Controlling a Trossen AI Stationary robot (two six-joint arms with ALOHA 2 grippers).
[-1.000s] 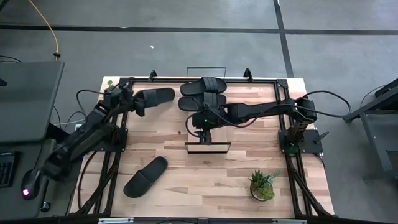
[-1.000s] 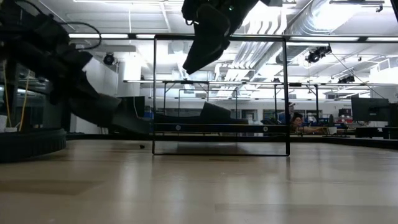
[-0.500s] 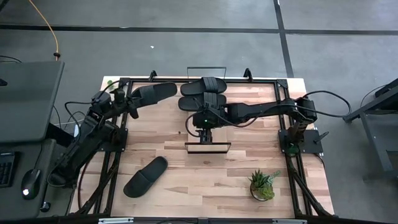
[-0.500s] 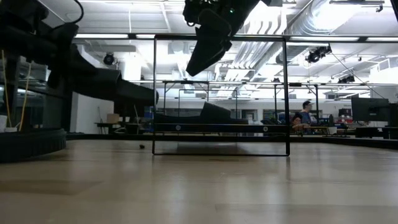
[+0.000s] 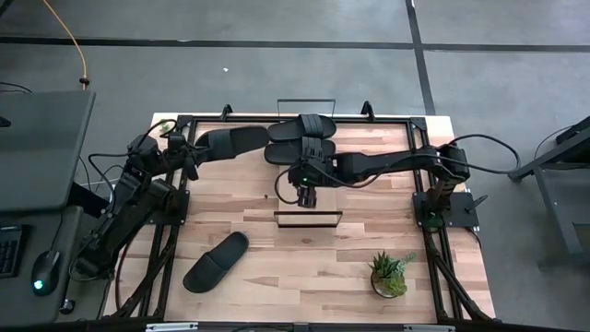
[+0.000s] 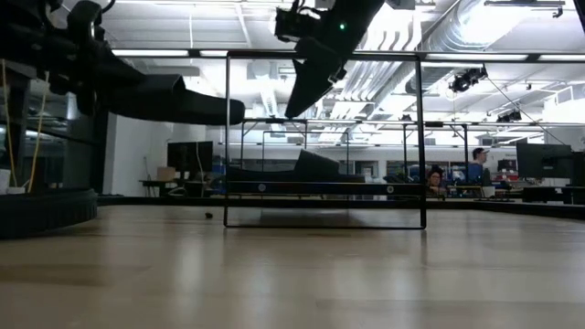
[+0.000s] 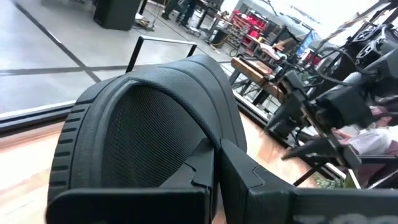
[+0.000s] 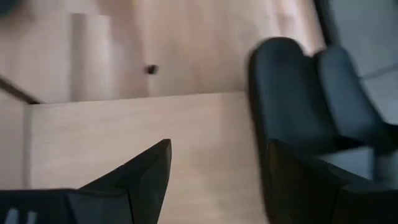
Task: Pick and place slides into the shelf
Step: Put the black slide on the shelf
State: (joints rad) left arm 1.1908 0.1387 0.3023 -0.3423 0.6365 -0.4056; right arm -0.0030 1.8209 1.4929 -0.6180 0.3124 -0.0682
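Observation:
My left gripper (image 5: 192,152) is shut on one black slide (image 5: 232,140), which hangs in the air just left of the shelf, high in the low view (image 6: 174,96). Two more slides (image 5: 300,128) (image 5: 300,149) lie side by side on their soles at the shelf's far end. The shelf (image 5: 309,210) is a light board with black wire rails (image 6: 324,137). My right gripper (image 5: 307,192) hovers open above the board, just near of those two slides (image 8: 292,93). A further slide (image 5: 217,261) lies sole-down on the table near the near-left corner. My left gripper holds the slide by its toe end (image 7: 186,168), pinched between the two fingers (image 7: 249,180). The fingers come level from the table's left and lie along the slide. It is lifted clear and roughly level, with the ribbed strap (image 7: 143,106) ahead of the fingers and the heel toward the shelf.
A small potted plant (image 5: 389,275) stands near the table's near-right corner. Black frame rails run along the table's left (image 5: 171,240) and right (image 5: 433,221) sides. Bare wood (image 5: 304,267) lies between the loose slide and the plant. People move in the room beyond.
My left gripper has risen and carried the slide toward the shelf and the far edge. The slide, first slanting heel-down, now hangs level and higher. My right gripper has drawn back a little toward the far edge, closer to the two slides on the shelf.

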